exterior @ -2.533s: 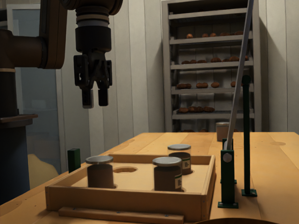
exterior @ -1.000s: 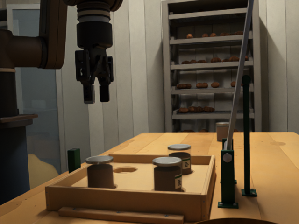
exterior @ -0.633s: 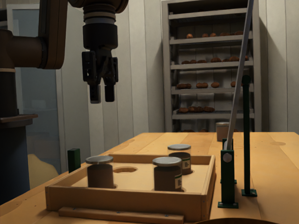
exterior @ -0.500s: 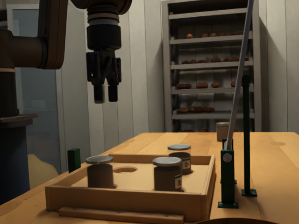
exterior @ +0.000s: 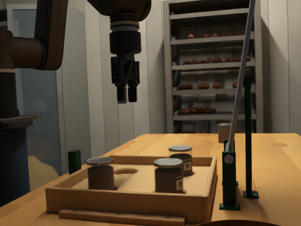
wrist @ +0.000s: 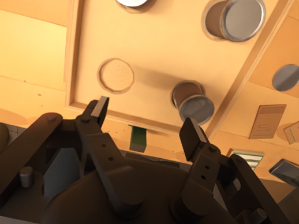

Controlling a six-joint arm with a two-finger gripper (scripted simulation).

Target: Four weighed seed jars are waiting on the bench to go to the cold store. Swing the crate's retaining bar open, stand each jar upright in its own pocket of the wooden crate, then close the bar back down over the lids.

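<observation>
My gripper hangs open and empty high above the far side of the wooden crate. Three seed jars stand upright in crate pockets: one at the near left, one at the near right and one at the far right. The far left pocket holds nothing. The fourth jar stands on the bench beyond the crate. The retaining bar is swung up, leaning steeply from its green hinge post.
A green block stands on the bench at the crate's left edge, and a tall green post stands right of the hinge post. Small cards and boxes lie on the bench off the crate's near side. A shelf rack fills the back wall.
</observation>
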